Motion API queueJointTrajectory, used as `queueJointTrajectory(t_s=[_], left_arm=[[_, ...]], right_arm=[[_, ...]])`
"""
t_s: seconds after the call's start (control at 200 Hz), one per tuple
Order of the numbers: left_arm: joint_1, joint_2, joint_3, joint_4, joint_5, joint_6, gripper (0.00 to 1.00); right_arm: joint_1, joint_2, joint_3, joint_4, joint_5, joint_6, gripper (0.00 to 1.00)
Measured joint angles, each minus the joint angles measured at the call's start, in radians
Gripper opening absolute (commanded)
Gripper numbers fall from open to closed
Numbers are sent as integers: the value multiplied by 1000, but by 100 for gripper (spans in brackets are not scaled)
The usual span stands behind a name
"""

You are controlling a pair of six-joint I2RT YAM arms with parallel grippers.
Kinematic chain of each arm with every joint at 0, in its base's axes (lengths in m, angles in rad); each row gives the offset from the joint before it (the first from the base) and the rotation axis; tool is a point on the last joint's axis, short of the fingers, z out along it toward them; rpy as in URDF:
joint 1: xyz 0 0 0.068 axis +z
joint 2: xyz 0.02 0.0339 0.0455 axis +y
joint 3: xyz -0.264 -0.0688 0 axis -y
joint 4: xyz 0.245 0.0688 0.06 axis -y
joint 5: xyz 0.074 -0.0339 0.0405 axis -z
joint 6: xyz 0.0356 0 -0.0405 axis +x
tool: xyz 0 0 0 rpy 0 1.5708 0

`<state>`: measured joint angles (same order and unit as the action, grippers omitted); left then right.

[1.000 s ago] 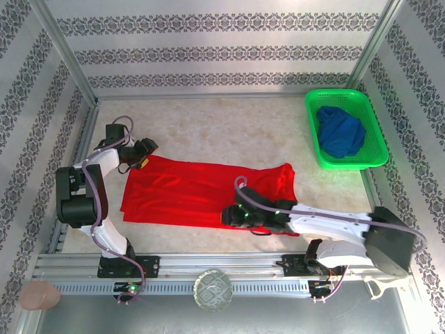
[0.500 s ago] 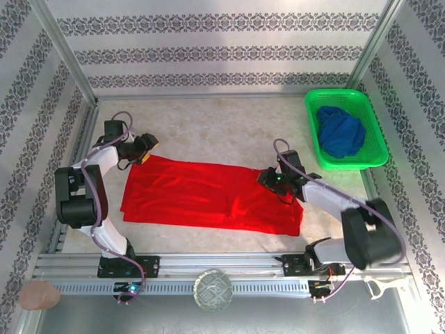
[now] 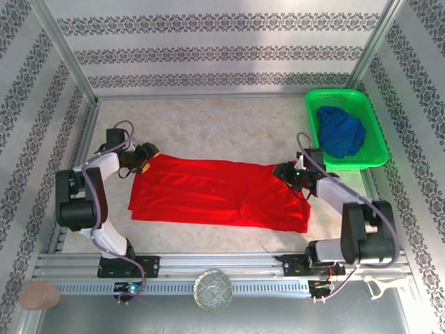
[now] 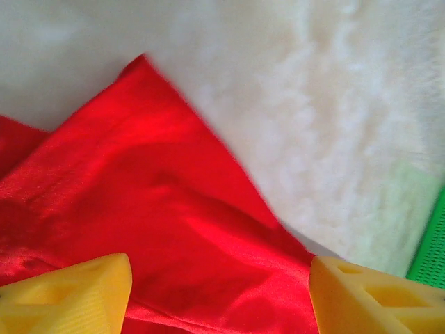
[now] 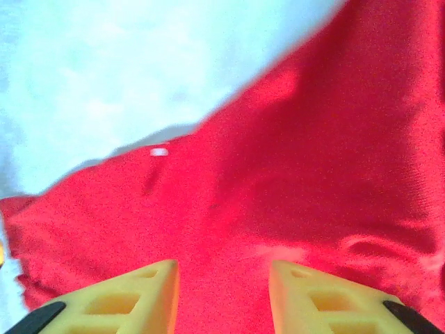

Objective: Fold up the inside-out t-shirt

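The inside-out t-shirt lies flat as a long red band across the table. My left gripper is at its back left corner. In the left wrist view the left gripper is open, its yellow fingers wide apart over red cloth with a pointed corner beyond. My right gripper is at the shirt's back right corner. In the right wrist view the right gripper is open just above the red cloth, and a small white tag shows near the cloth's edge.
A green basket at the back right holds a dark blue garment, close behind my right arm. Patterned walls and metal posts ring the table. A round patterned object and a pink one sit below the front rail.
My right arm swung from the shirt's front edge to its back right corner, and the shirt's right end now lies further right. The left gripper shifted slightly at the left corner.
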<state>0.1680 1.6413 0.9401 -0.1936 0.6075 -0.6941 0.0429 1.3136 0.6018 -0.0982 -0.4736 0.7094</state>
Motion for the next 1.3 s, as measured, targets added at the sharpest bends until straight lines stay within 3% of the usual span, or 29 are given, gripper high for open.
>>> queueJointTrajectory(t_s=[0.08,0.165,0.29,0.47,0.68,0.859,1.134,1.304], left_arm=[[-8,-76,0,0,8,-8,72],[-20,-135,-9,12,25,-14,72],[-29,-153,-44,21,35,-14,73],[-31,-113,-56,19,44,-14,73],[-31,-71,-53,20,63,-14,73],[-42,-47,-43,24,74,-14,73],[-47,-43,-38,42,74,-14,73],[-51,-43,-38,48,74,-15,73]], right_arm=[[0,-95,1,-28,-13,-10,47],[-4,-172,-8,-72,0,-20,60],[-53,-209,-20,-161,59,-60,74],[-180,-131,-18,-240,157,-122,83],[-229,55,12,-243,137,-184,89],[-226,67,20,-237,108,-186,87],[-129,22,-52,-118,81,-174,80],[-69,4,-88,-83,76,-160,68]])
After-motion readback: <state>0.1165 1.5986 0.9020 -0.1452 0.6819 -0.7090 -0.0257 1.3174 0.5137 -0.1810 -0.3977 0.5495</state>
